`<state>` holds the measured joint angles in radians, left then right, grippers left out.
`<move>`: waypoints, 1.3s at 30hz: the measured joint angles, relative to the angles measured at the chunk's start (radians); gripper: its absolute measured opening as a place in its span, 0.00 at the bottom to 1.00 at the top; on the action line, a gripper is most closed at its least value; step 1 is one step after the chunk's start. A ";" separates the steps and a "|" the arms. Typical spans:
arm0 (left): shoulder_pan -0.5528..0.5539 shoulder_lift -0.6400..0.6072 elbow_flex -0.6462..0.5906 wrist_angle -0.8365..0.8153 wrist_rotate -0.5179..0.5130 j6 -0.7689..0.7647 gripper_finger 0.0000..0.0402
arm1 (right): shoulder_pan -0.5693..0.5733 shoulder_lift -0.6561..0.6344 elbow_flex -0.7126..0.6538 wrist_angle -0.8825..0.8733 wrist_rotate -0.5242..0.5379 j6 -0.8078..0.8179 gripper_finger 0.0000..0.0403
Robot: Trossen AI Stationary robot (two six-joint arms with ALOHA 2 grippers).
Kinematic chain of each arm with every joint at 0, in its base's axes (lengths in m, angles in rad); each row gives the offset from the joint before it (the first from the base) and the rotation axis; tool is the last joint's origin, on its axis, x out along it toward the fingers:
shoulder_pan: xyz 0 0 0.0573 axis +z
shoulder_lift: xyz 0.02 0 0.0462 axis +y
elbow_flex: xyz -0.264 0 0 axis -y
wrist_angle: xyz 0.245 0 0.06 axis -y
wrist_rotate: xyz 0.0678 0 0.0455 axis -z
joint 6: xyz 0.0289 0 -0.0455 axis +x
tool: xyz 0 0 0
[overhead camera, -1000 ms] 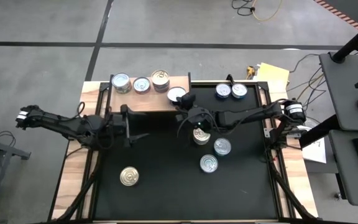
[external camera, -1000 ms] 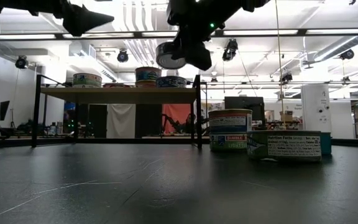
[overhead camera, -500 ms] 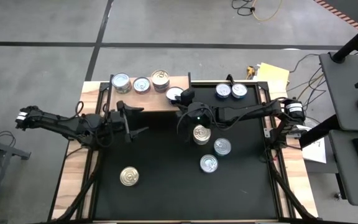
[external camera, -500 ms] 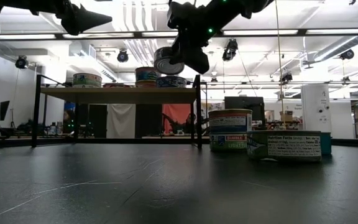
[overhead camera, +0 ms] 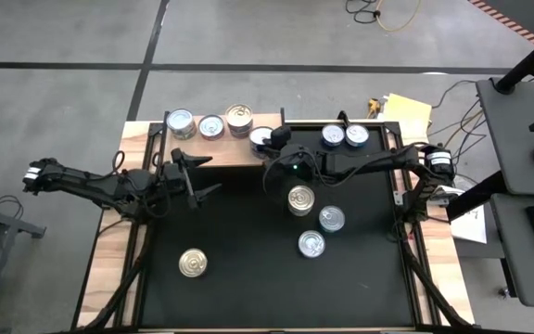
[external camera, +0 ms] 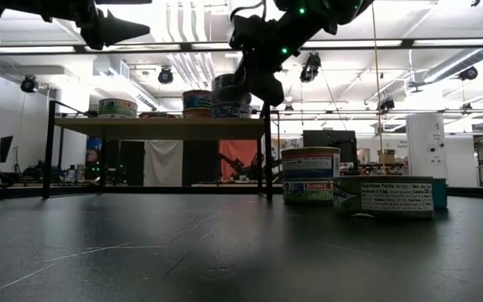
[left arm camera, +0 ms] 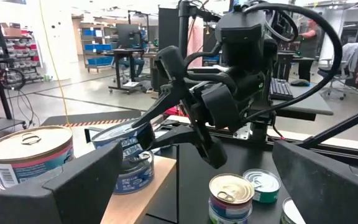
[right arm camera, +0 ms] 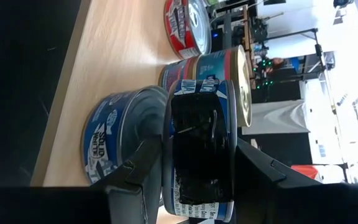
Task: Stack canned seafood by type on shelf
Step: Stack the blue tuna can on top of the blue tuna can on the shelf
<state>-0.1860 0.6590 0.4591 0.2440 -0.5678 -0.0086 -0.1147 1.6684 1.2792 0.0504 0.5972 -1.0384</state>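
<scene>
Right pincer [overhead camera: 265, 141] is at the right end of the wooden shelf [overhead camera: 233, 148], fingers clamped on a blue-label tuna can [right arm camera: 199, 144], held on its side in the right wrist view. In the low view the held can [external camera: 230, 86] hangs above the shelf top, just over another blue-label can [external camera: 230, 109] already sitting there. The right wrist view shows that lower can [right arm camera: 124, 140] on the wood right beside the held one; cannot tell if they touch.

Also on the shelf, high view: a silver-top can [overhead camera: 181, 122] at the left end, a smaller silver-top can [overhead camera: 211, 125] next to it, then a gold-top stack [overhead camera: 239, 118].

Left pincer [overhead camera: 196, 182] hovers over the black surface [overhead camera: 239, 278] in front of the shelf's left half, fingers spread apart, holding nothing. Its wrist view looks across at the right arm and the shelf cans.

Loose cans on the surface: a gold-top can [overhead camera: 300, 199] in the middle, two silver-top cans [overhead camera: 331, 219] and [overhead camera: 311, 244] to its right and toward the near edge, a lone gold-top can [overhead camera: 192, 263] well apart at near left. Two more blue-label cans [overhead camera: 333, 135] and [overhead camera: 356, 134] sit side by side at the far edge, right of the shelf.
</scene>
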 joint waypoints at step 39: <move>0.000 0.000 -0.001 -0.026 0.000 -0.004 1.00 | -0.002 0.000 -0.003 -0.045 -0.006 0.082 0.47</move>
<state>-0.1860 0.6594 0.4584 0.2176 -0.5674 -0.0131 -0.1165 1.6684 1.2762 0.0051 0.5907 -0.9568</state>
